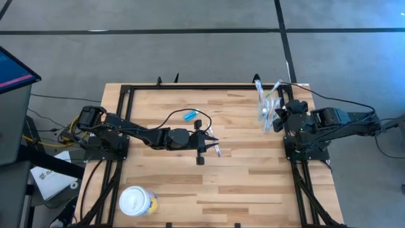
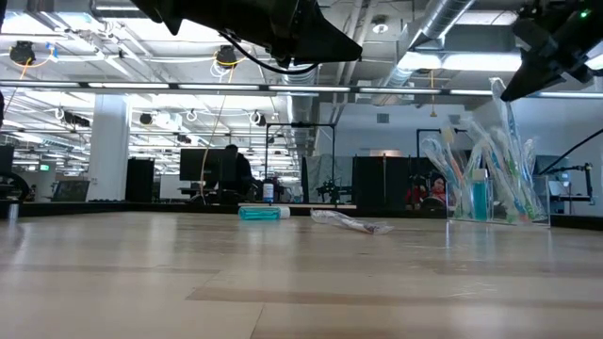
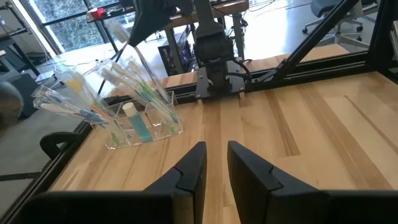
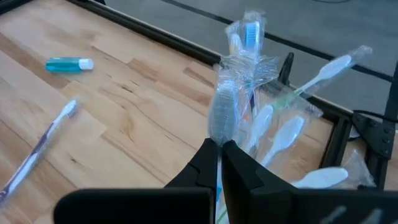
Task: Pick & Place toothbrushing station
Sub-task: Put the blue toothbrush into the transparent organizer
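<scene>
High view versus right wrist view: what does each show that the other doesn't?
Only the high view shows the yellow tub at the near edge and the left gripper, hovering mid-table, empty, fingers slightly apart. Only the right wrist view shows the right gripper shut on a wrapped toothbrush above the tumbler's bunch. Both show the blue tube and a loose toothbrush lying on the table.

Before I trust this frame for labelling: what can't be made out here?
- Toothbrushes in the clear tumbler, all views: overlapping wrappers prevent counting.
- Wrapped toothbrush in the right claw, right wrist view: handle hidden by the claw.
- Yellow tub, high view: label too small.
</scene>
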Action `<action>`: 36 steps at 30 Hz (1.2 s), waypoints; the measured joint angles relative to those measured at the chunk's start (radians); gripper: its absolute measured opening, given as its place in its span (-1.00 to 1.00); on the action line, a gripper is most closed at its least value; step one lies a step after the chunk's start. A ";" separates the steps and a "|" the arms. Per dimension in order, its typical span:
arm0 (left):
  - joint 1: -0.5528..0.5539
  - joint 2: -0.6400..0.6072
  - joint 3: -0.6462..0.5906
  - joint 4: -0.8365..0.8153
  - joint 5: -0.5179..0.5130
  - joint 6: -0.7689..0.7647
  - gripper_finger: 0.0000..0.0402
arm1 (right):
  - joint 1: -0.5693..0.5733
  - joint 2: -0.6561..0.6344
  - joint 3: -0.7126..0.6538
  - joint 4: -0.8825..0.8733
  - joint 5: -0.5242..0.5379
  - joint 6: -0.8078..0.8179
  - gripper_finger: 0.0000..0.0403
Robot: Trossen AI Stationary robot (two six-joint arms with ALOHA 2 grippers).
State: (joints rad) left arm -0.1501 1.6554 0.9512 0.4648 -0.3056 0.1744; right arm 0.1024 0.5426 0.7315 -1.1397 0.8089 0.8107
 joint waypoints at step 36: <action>0.000 0.000 0.000 0.000 0.000 0.000 -0.70 | 0.000 0.000 -0.219 0.167 -0.024 0.110 -0.89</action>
State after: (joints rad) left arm -0.1501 1.6554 0.9516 0.4647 -0.3054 0.1741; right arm 0.1024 0.5423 0.5127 -0.9724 0.7849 0.9210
